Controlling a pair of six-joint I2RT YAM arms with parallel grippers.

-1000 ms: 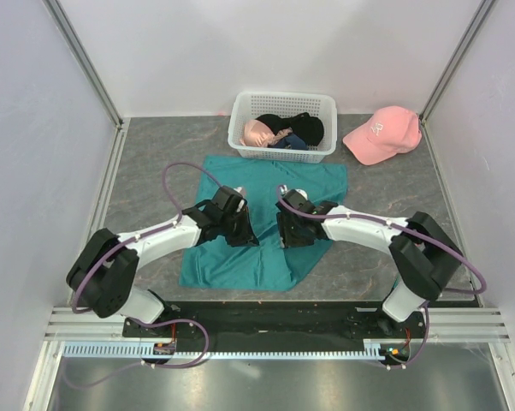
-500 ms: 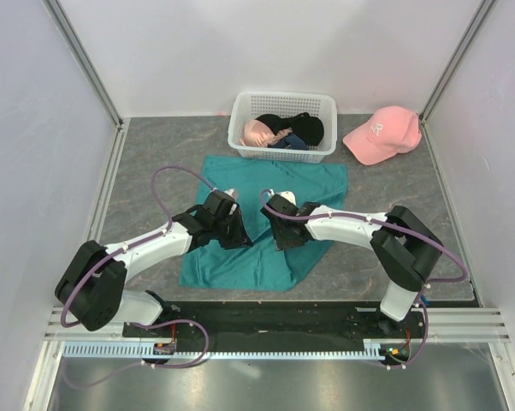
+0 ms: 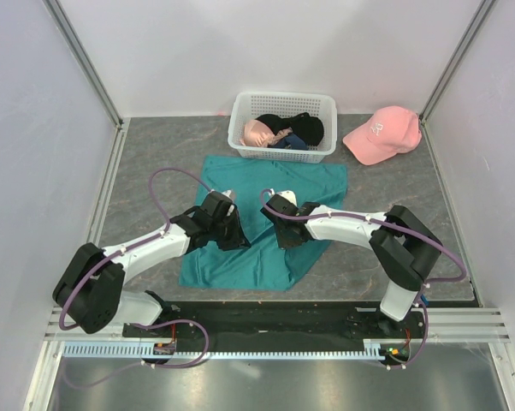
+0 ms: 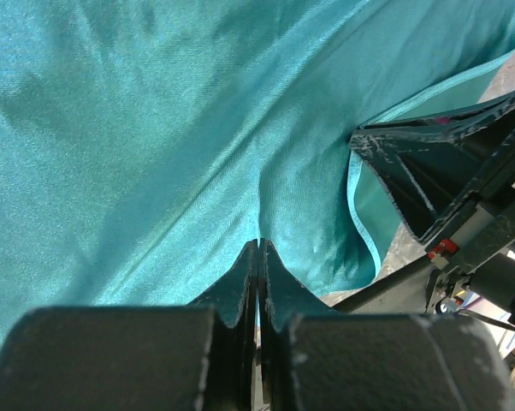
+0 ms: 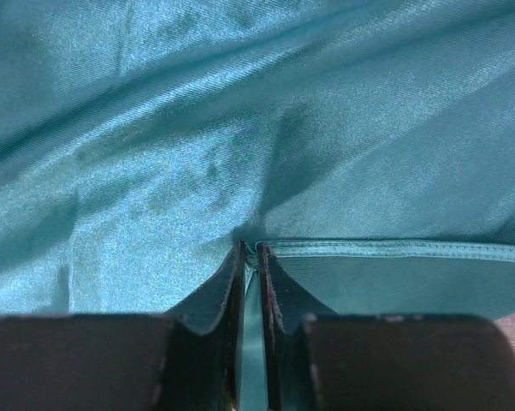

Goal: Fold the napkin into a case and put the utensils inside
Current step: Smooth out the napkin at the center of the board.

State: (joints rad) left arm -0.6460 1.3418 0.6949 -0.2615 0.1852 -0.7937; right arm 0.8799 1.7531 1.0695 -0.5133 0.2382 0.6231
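The teal-green napkin [image 3: 275, 180] lies spread on the grey table, rumpled along its near edge. My left gripper [image 3: 234, 238] is low on the napkin's near-middle part. In the left wrist view its jaws [image 4: 258, 247] are shut, with the cloth [image 4: 155, 128] puckered at their tips. My right gripper [image 3: 290, 240] is just to its right. In the right wrist view it [image 5: 251, 248] is shut on the napkin's hemmed edge [image 5: 394, 250], and cloth shows between the fingers. No case shape shows. The utensils are out of view.
A white lattice basket [image 3: 283, 97] holding black and pink garments stands at the back, just beyond the napkin. A pink cap [image 3: 381, 133] lies at the back right. White walls close in the table on the left, right and back.
Both grippers have hardly moved, staying low on the napkin. The cloth near them has shifted slightly.
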